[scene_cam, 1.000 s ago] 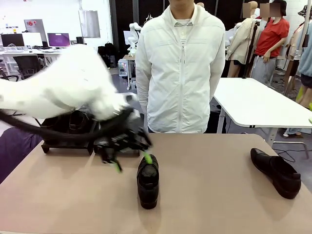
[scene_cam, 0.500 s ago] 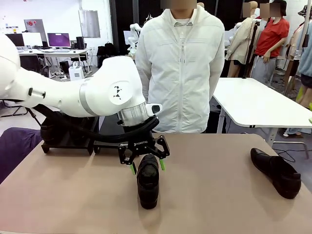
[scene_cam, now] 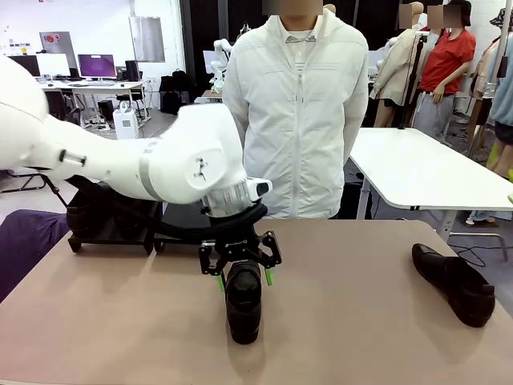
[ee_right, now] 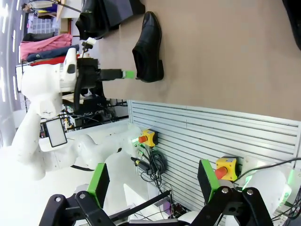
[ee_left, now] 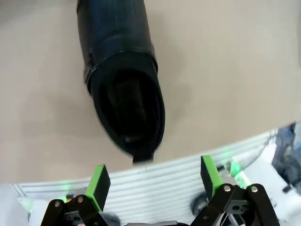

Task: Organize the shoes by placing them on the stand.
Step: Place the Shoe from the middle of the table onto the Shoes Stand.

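The black slip-on shoe (scene_cam: 243, 309) lies at mid-table, toe toward the person and heel toward the robot. The left gripper (scene_cam: 244, 279) is low over its heel end, green pads (ee_left: 100, 181) spread to either side of the leather and not closed on it. A second shoe (scene_cam: 454, 285) lies well apart, near the right edge of the table (scene_cam: 345, 337). The stand (scene_cam: 112, 238), two low black platforms side by side at far left, bears dark shapes (scene_cam: 96, 207) on its left platform, probably shoes, too hidden to count. Judged progress: two shoes counted on the table remain to be placed, and the first grasp is not yet made. The right gripper (ee_right: 153, 183) is spread and empty.
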{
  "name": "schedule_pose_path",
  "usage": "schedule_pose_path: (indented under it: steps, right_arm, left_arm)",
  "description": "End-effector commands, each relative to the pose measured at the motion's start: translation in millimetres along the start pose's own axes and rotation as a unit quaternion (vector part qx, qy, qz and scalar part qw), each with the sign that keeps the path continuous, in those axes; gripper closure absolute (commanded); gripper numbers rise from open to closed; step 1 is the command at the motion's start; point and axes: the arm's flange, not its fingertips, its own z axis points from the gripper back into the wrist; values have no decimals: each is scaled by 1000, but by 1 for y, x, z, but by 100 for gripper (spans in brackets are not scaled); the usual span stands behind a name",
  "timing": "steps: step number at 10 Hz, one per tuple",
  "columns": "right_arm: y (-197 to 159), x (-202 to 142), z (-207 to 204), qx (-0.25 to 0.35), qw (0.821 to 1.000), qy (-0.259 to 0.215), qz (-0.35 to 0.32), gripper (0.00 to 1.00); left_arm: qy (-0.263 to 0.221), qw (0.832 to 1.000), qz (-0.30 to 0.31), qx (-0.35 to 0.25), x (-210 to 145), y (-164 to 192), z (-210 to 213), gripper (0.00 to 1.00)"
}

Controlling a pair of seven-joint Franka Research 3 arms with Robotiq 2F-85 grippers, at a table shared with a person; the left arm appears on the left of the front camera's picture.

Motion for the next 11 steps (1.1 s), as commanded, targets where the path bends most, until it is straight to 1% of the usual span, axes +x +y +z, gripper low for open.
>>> schedule_pose_path:
  steps: [1, 3, 5, 7, 8, 9, 10, 11]
  right_arm:
    - [-1, 0, -1, 9, 1000, -2, 12, 0]
    - [-1, 0, -1, 9, 1000, -2, 12, 0]
    - [-1, 0, -1, 9, 1000, -2, 12, 0]
    - [-1, 0, -1, 9, 1000, -2, 12, 0]
    - [-1, 0, -1, 9, 1000, -2, 12, 0]
    - [-1, 0, -1, 9, 1000, -2, 12, 0]
    - [-1, 0, -1, 9, 1000, -2, 12, 0]
    - [-1, 0, -1, 9, 1000, -2, 12, 0]
  left_arm:
    - [-77, 995, 43, 38, 11, -15, -17, 0]
    - [-93, 994, 58, 24, 19, -17, -32, 0]
    - [-78, 994, 61, 39, 25, -20, -48, 0]
    - [-62, 995, 69, 39, 28, -23, -67, 0]
    - [-69, 994, 72, 44, 28, -24, -73, 0]
    - [-73, 994, 72, 35, 27, -23, -74, 0]
    - [-70, 994, 73, 33, 28, -23, -74, 23]
    - [-64, 994, 76, 39, 28, -23, -75, 83]
